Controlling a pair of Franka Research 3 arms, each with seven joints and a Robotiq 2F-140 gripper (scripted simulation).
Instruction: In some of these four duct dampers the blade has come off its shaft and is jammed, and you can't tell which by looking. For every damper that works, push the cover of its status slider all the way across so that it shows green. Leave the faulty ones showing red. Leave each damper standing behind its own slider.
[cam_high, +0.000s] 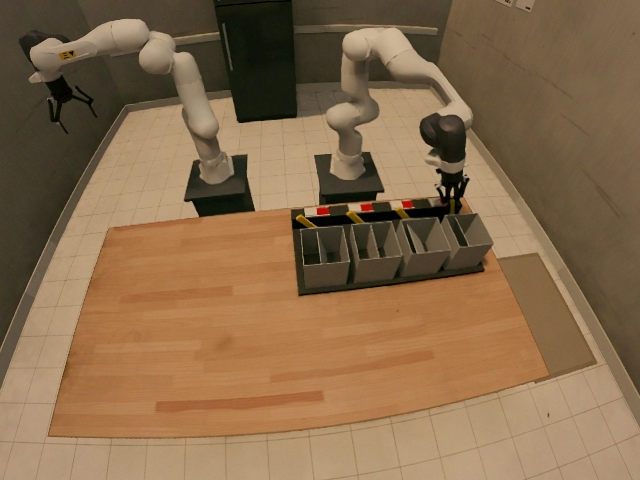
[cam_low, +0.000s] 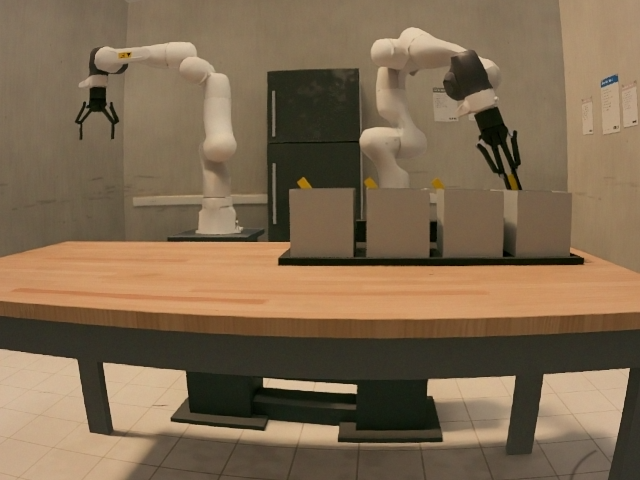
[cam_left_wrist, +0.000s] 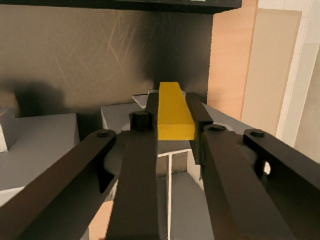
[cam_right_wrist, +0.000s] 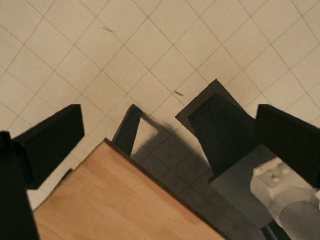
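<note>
Four grey open-topped dampers (cam_high: 326, 273) (cam_high: 377, 266) (cam_high: 427, 259) (cam_high: 469, 253) stand in a row on a dark base. Yellow levers (cam_high: 306, 221) (cam_high: 355, 217) (cam_high: 401, 212) on the three left dampers lean left in the top view. My left gripper (cam_high: 451, 207) (cam_low: 511, 184) (cam_left_wrist: 171, 108) is shut on the yellow lever (cam_left_wrist: 176, 120) of the rightmost damper, which stands roughly upright. Behind the first three dampers, status sliders show red (cam_high: 322, 211) (cam_high: 366, 207) (cam_high: 407, 204). The fourth slider is largely hidden by the gripper. My right gripper (cam_low: 96, 137) (cam_right_wrist: 169, 119) is open and empty.
The dark base (cam_high: 392, 284) sits on the right part of the wooden table (cam_high: 206, 335), along its back edge. The right arm is raised far to the left of the table in the top view. A dark fridge (cam_high: 263, 62) stands behind the arms.
</note>
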